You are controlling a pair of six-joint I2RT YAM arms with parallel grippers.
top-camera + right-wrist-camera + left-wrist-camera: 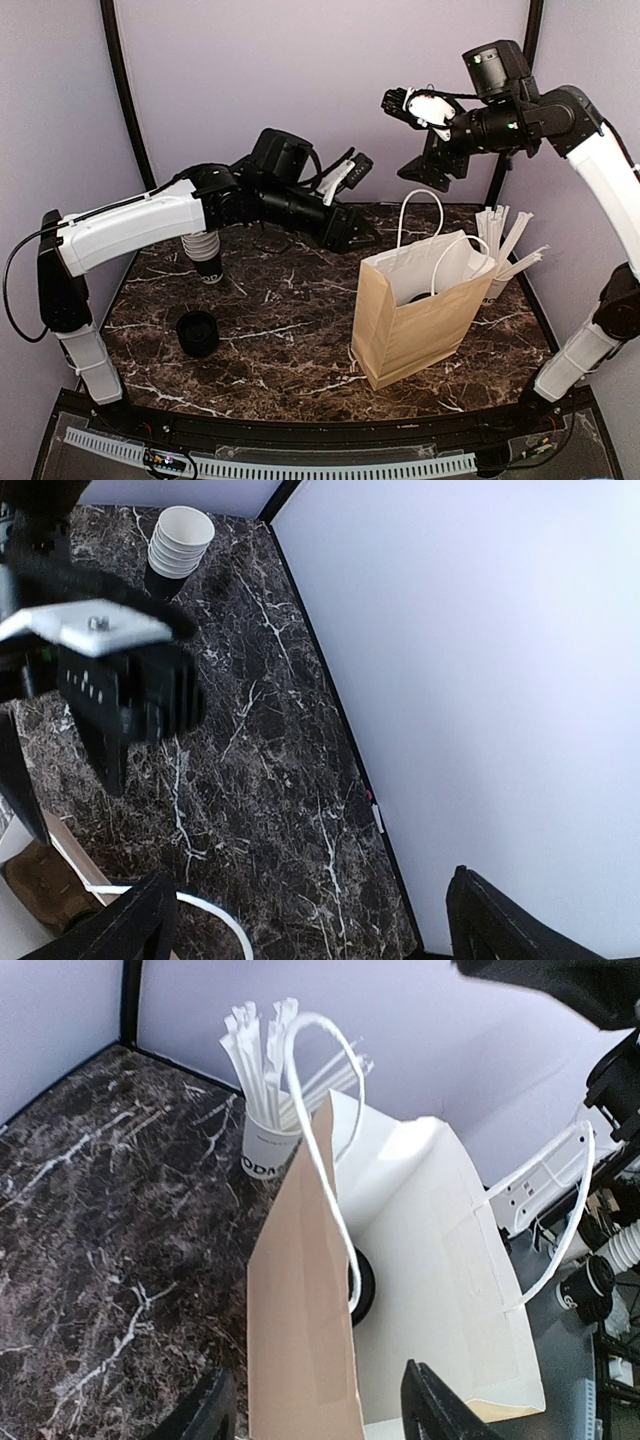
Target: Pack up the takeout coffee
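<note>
Plainly unclenched, the left gripper (316, 1388) hangs with its jaws apart and nothing between them, just left of the brown paper bag (300, 1310). Below and just ahead of it, on the bag's floor, a round black lid shows. I take this for the takeout coffee (363, 1290), seemingly upright and half hidden by the near wall. Farther off and higher, the right gripper (310, 900) is spread wide and empty. The left arm is nearer, so any reach would go to the right.

white arm shells (130, 232), black joints (215, 185), black wrist camera (497, 65), black left gripper (315, 1410)
</note>
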